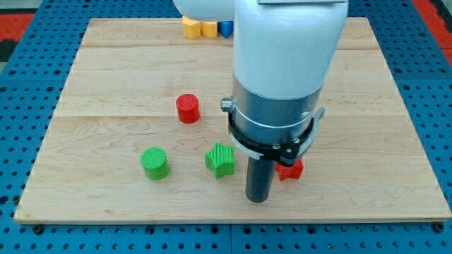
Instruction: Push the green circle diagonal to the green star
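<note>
View: one camera, raised, off the wooden board's near edge.
Facing: down and across the board toward its far edge.
Nearness: close; the board fills most of the view.

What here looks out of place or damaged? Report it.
Nothing stands out. The green circle, green star and red circle sit upright on the board, none damaged. My tip rests to the right of the star, partly hiding a red block. Yellow blocks and a blue block are at the view's top.

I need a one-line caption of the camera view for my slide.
My tip rests right of the green star, with the green circle farther left.
</note>
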